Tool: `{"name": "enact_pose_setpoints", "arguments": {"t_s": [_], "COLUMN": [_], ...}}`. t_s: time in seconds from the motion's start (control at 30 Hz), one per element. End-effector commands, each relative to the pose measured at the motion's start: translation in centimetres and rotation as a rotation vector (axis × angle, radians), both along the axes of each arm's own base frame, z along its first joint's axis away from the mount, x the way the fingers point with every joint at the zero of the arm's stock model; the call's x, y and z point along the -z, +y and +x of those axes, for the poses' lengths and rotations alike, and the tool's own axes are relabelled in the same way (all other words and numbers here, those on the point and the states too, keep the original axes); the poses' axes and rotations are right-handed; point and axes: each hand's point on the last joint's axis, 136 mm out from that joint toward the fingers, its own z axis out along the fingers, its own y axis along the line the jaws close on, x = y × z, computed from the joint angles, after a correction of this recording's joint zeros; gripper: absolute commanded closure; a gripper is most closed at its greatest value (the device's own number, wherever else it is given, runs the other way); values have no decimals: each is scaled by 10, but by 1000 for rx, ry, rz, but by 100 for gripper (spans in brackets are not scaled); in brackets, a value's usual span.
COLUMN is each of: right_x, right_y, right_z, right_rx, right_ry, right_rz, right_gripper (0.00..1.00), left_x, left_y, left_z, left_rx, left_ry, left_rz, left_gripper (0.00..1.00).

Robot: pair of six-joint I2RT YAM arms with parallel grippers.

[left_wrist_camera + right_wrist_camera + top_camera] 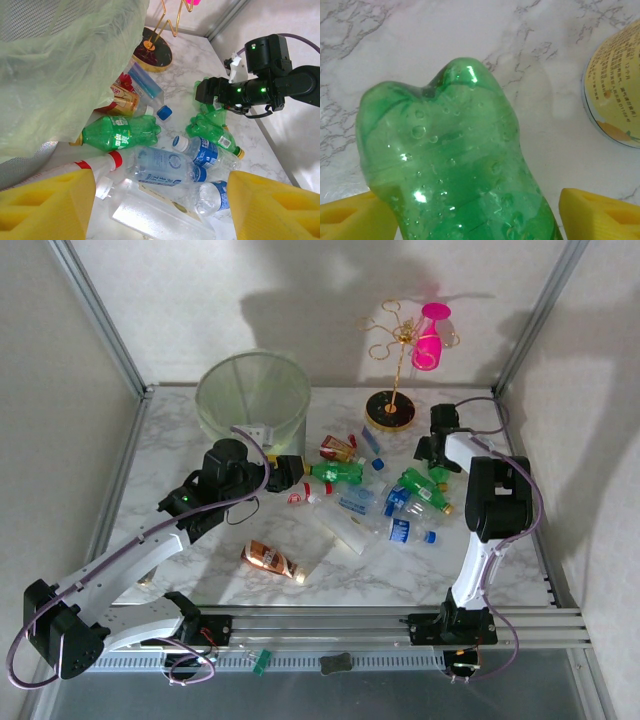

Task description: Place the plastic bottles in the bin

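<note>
**Step in hand: pick-up.** My right gripper [480, 220] is open and sits astride a green bottle [450, 150] lying on the tabletop [545, 60]. The yellow pads [600, 212] sit in the two lower corners of the right wrist view. The right-hand one is apart from the bottle wall; I cannot tell whether the left-hand one touches. In the top view this gripper [437, 452] is at the right edge of the pile of bottles [370, 495].

My left gripper [160, 205] is partly open and holds nothing. It hangs over a clear bottle [150, 212] at the bottom of the left wrist view.

**Bin position.** The bin [215, 410] stands at the upper centre-left of the top view, well apart from my right gripper and near my left one. Its liner [60, 65] hangs at the upper left of the left wrist view.

**Next move, as judged.**
1. Close the right gripper on the green bottle.
2. Lift it clear of its neighbours.
3. Carry it across the pile to the bin.

The bottle wall is smooth and rounded, so a light squeeze may slip.
</note>
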Motion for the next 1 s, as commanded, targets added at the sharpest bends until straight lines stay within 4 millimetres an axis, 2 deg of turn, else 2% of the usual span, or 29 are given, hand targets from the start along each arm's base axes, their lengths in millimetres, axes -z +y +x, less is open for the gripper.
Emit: {"name": "enact_pose_setpoints", "arguments": {"t_s": [0.0, 0.1, 0.3, 0.4, 0.47, 0.63, 0.77, 0.97], "right_x": [5, 2, -15, -26, -38, -72, -95, -128], "right_y": [-2, -6, -14, -18, -17, -19, -17, -5], "right_z": [2, 5, 10, 13, 15, 16, 13, -5], "right_rx": [17, 24, 27, 37, 48, 73, 82, 92], "right_ry": [-5, -10, -48, -76, -113, -216, -278, -383], "right_rz": [19, 4, -51, -65, -60, -51, -29, 85], "right_gripper": [24, 28, 38, 40, 44, 44, 46, 49], "left_x": [-2, -2, -3, -2, -1, -3, -10, -26], "left_y": [0, 0, -1, 0, -1, -1, -3, -2], "left_z": [2, 3, 3, 4, 4, 4, 0, -5], "left_rx": [0, -2, 3, 0, 2, 4, 20, 18], "left_ry": [-26, -26, -29, -28, -26, -28, -40, -60], "left_rz": [4, 5, -2, -3, -2, -10, -37, -71], "left_gripper": [30, 30, 30, 30, 30, 31, 31, 31]}}
